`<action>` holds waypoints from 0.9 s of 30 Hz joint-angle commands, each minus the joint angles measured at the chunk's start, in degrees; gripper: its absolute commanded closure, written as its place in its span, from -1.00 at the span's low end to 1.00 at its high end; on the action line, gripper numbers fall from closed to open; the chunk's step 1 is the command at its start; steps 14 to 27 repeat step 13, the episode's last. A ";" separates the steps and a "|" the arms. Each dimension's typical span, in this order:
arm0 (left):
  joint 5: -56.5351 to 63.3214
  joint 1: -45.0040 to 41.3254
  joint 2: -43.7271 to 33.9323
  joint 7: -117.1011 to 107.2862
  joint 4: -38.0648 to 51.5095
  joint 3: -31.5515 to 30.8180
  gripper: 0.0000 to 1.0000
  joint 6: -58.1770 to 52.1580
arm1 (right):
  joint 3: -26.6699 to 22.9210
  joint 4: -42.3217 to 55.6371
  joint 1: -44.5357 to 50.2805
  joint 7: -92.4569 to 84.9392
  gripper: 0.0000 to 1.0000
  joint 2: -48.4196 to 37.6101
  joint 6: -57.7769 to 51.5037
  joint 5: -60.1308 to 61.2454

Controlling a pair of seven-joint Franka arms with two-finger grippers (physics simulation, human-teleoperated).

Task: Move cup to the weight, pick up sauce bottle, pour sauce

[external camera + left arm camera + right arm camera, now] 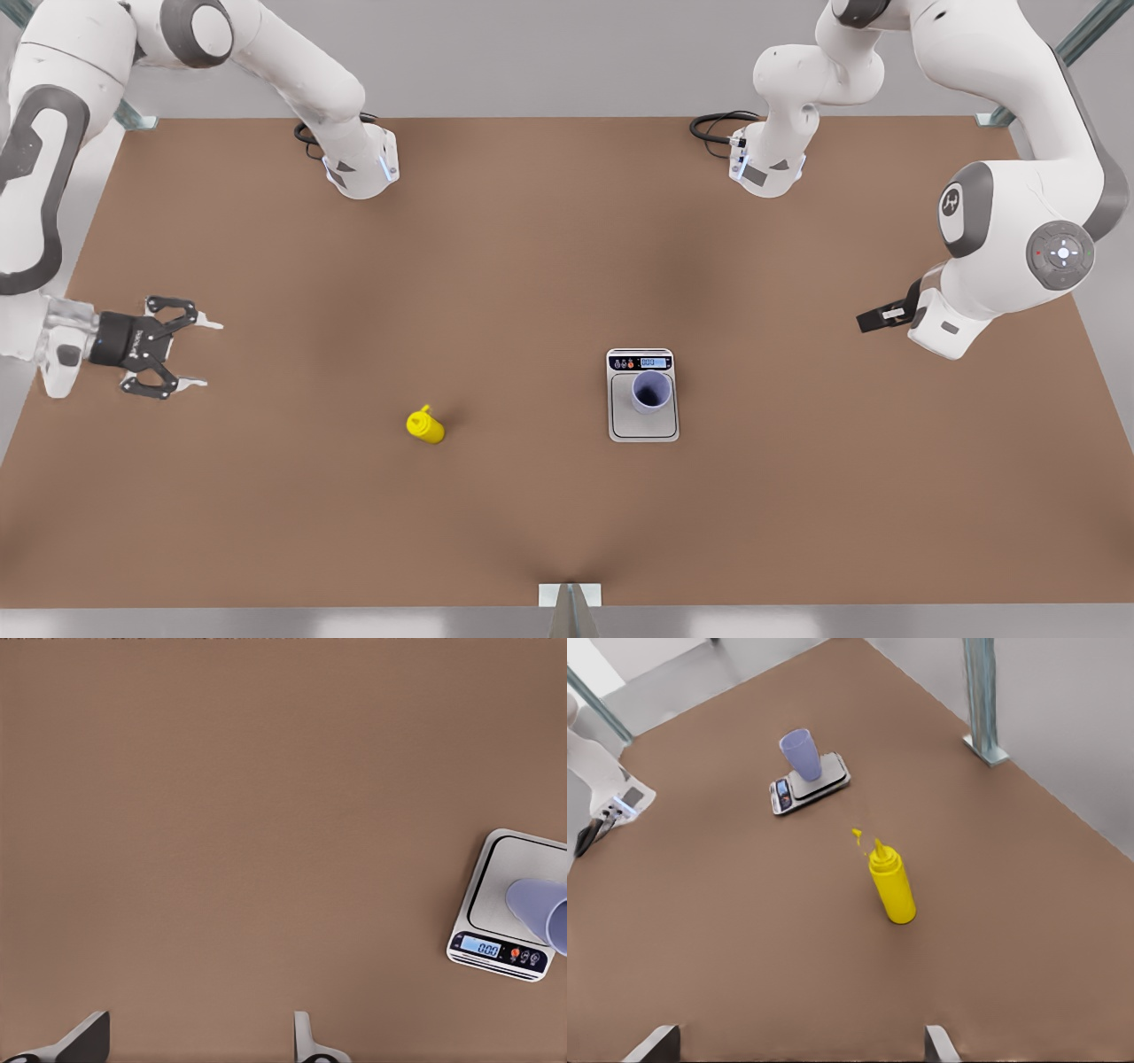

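Brown tabletop carries my lavender tapered cup (651, 391) already upright on the silver-white flat scale (643, 424), while the yellow squeeze bottle (425, 426) stands unpicked well to its left, my right gripper (200, 354) spread wide nearby, my left gripper (877, 316) waiting far right, also open.

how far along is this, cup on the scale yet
Done: the cup stands upright on the scale. In hand: nothing; the right gripper, open, sits at the front view's left, facing the bottle, which stands untouched on the table. The left gripper waits, open, at the front view's right. Left: pick up the bottle and pour.
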 commanded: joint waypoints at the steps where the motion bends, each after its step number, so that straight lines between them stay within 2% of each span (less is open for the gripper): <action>1: 0.01 -0.01 0.00 0.00 0.00 0.00 -1.00 0.00 | -0.05 -0.09 3.47 29.69 -1.00 -1.25 3.13 -7.24; 3: 0.01 -0.01 0.00 0.00 0.00 0.00 -1.00 0.00 | -0.13 1.22 16.66 60.87 -1.00 -1.26 6.50 -26.41; 4: 0.01 -0.01 0.00 0.00 0.00 0.00 -1.00 0.00 | 0.48 6.85 20.38 66.09 -1.00 -0.47 1.66 -32.87; 5: 0.01 -0.10 0.00 0.00 0.00 0.00 -1.00 0.00 | 0.31 6.76 19.50 66.35 -1.00 -0.47 1.31 -30.50; 6: 0.01 -0.10 -0.09 0.00 0.00 0.00 -1.00 0.00 | -6.61 5.45 22.46 66.96 -1.00 -0.64 0.70 -25.94; 7: 0.01 -0.10 0.00 0.00 0.00 -0.09 -1.00 0.00 | -20.51 3.26 31.44 67.32 -1.00 -2.31 -2.56 -18.46; 8: 0.01 -0.10 0.00 0.00 0.00 -0.09 -1.00 0.00 | -21.49 -8.33 32.33 67.41 -1.00 -12.06 1.38 -18.63; 10: 0.10 -0.10 0.00 0.00 0.00 -0.09 -1.00 0.00 | -21.23 -5.90 31.27 67.58 -1.00 -14.36 0.34 -18.63; 12: 0.10 -0.10 -0.09 0.00 0.00 -0.17 -1.00 0.00 | -21.23 -2.47 31.36 67.41 -1.00 -11.89 0.08 -18.63; 27: 0.10 -0.10 -0.09 -0.09 0.00 -0.17 -1.00 0.00 | -21.14 -2.55 31.19 67.32 -1.00 -11.89 0.08 -18.63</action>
